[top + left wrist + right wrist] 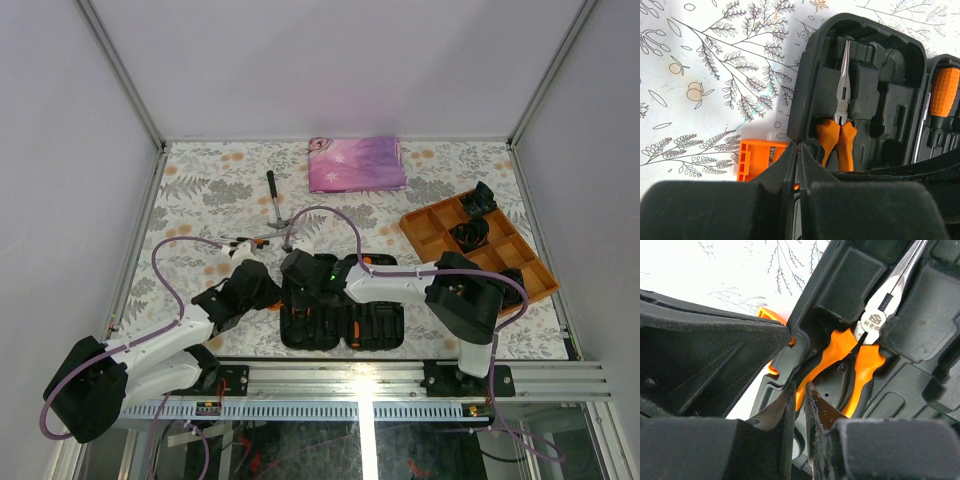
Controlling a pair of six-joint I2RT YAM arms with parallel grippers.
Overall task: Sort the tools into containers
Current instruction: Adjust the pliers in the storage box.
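The black tool case lies open at the near edge between the arms. Orange-handled long-nose pliers lie in a moulded slot of its left half, and an orange-handled screwdriver sits in the other half. My left gripper is shut, its tips at the case's left rim beside an orange latch. My right gripper hovers over the pliers, jaws a narrow gap apart around the end of one orange handle; touch is unclear. A slim hammer lies on the table behind the case.
A folded pink-purple cloth lies at the back centre. An orange divided tray holding black coiled bundles stands at the right. Both wrists crowd together over the case's left end. Purple cables loop above the table.
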